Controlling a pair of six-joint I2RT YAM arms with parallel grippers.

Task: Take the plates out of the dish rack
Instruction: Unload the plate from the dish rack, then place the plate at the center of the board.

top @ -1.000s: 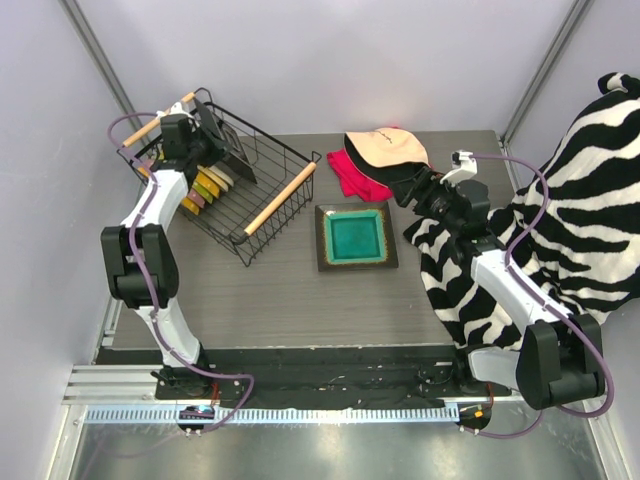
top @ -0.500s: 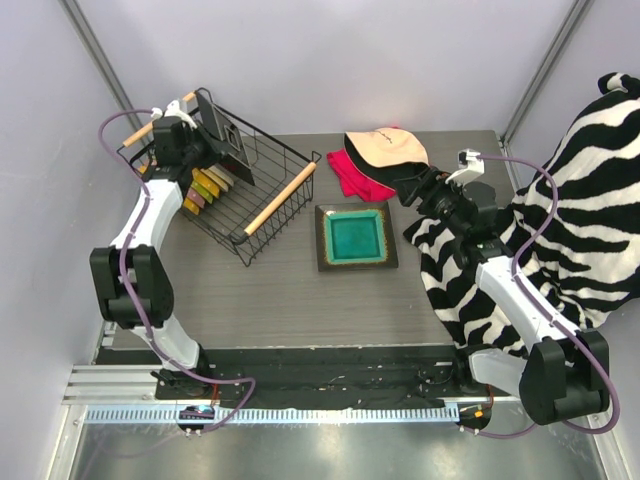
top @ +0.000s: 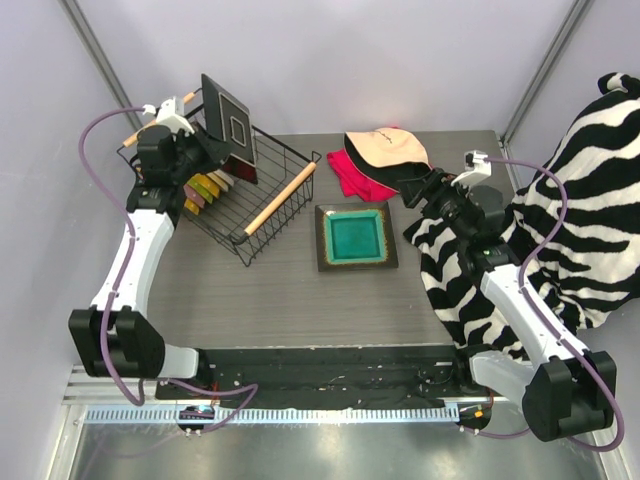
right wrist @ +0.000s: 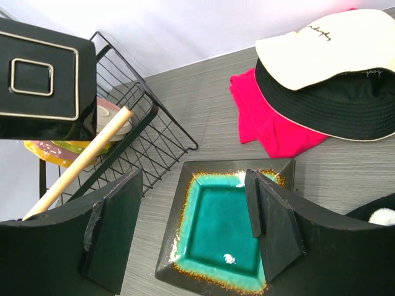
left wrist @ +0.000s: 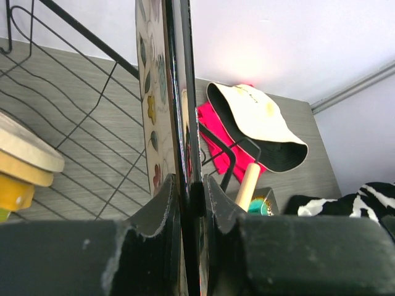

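Left wrist view: your left tool (left wrist: 190, 192) clamps the square flowered plate (left wrist: 153, 92) by its rim, upright, raised over the dish rack (top: 290, 157) at far left; carry it right before tilting, so it misses the wooden handle (top: 281, 197); your right tool (right wrist: 194, 225) hangs wide over the teal plate (top: 352, 237); round plates (top: 208, 186) stand in the rack.

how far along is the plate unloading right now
Done: maybe one; a teal square plate lies flat on the table beside the dish rack. In hand: the left hand is shut on a flowered square plate, held on edge over the rack. Left: several round plates stand in the rack. The right hand is open over the teal plate.
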